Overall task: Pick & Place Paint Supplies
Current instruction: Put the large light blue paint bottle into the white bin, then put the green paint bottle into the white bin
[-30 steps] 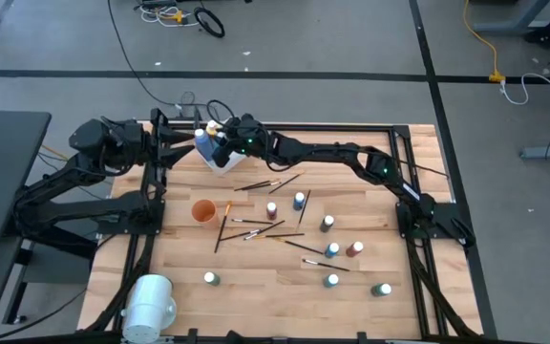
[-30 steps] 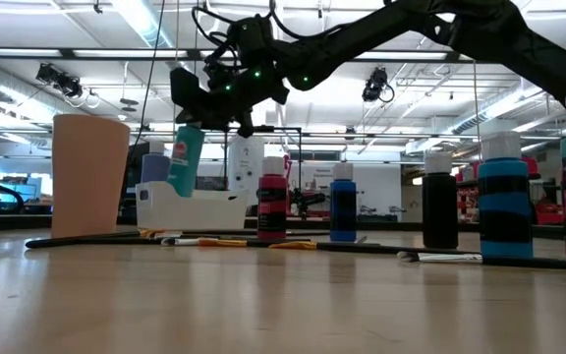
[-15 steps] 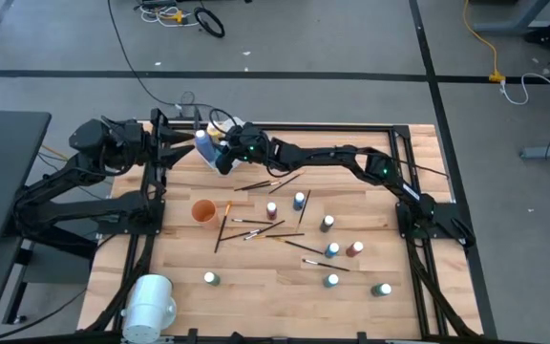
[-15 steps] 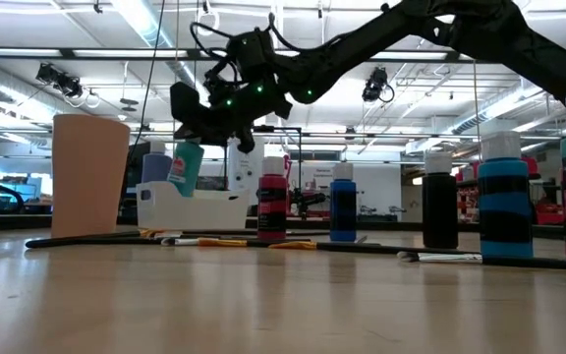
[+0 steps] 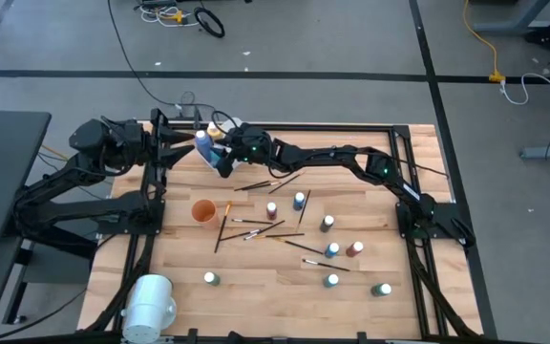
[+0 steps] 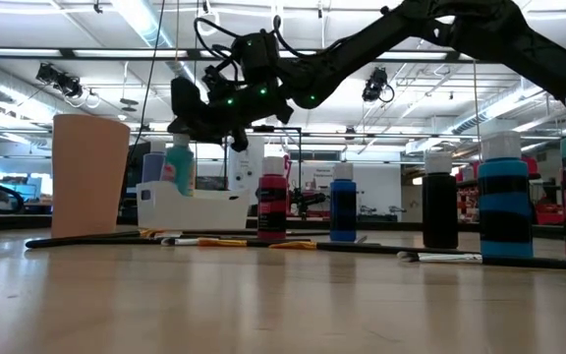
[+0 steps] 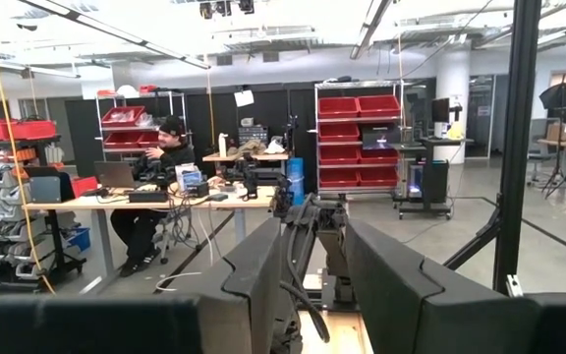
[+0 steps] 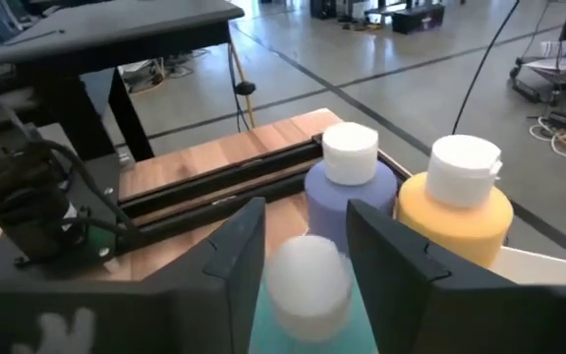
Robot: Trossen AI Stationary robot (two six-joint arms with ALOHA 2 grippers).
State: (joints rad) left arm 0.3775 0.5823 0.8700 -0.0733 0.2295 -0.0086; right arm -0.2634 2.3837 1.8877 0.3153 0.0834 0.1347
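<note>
Teal bottle: the teal paint bottle [image 6: 178, 165] stands upright in the white tub [image 6: 193, 208] at the far left corner of the table, its white cap [image 8: 308, 271] right between the right gripper's fingers, body below them.

Right gripper: the right gripper [image 5: 225, 153] hovers over the tub with its two dark fingers [image 8: 232, 258] set either side of that cap. There's a sliver of gap on each side in the right wrist view, so they look parted, not clamped; whether they brush the cap I can't tell.

Tub neighbours: a blue-purple bottle [image 8: 350, 187] and a yellow bottle [image 8: 457, 206], both white-capped, sit in the tub just beyond the teal one.

Loose supplies: out on the wooden table [image 5: 256, 287], more capped bottles stand scattered in the middle and right. A red bottle [image 6: 272, 200] and a blue bottle [image 6: 342, 203] show in the low view, with thin brushes [image 5: 256, 184] lying crossed between them.

Other items: an orange cup [image 5: 202, 210] stands left of the brushes, and a large white cylinder [image 5: 149, 304] lies at the near left corner.

Left gripper: the left gripper [image 5: 175, 141] waits at the table's far left edge beside the tub, fingers [image 7: 381, 275] apart and holding nothing.
</note>
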